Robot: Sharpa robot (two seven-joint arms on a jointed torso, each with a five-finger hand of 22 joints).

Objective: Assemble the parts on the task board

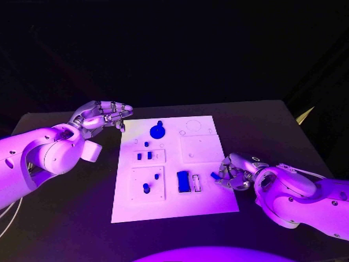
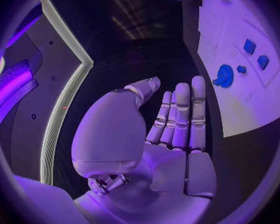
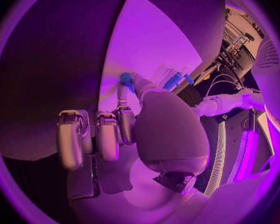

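Board (image 1: 198, 204) sits mid-table (image 1: 56, 229), and every place below is given relative to it. Right hand (image 1: 233, 173) is at the board's right edge, near the front half, fingers curled in around a small blue part (image 1: 215, 176) pinched at the tips; the right wrist view shows the same blue part (image 3: 126, 79) at the fingertips, just over the white surface, so I judge it is holding that piece and not yet seating it. Left hand (image 1: 103, 115) hovers off the board's far-left corner, apart from it, fingers (image 2: 180, 114) straight and loosely spread, holding nothing and touching nothing. On the board: a round blue part (image 1: 157, 130) near the far edge, left of centre; two small blue blocks (image 1: 144, 156) on the left-middle panel, with a tiny blue bit (image 1: 146, 144) just beyond them; a blue peg (image 1: 146, 188) on the front-left panel; a tall blue block (image 1: 183, 181) beside a pale slot piece (image 1: 197, 182) near the front centre, just left of the right hand. Whether these are fully seated or only lying there I cannot tell. The far-right panels look bare, with outlines only, so some positions seem unfilled. My read: task partway, several parts apparently placed on the left and centre, one part in hand, and the right side still to do.
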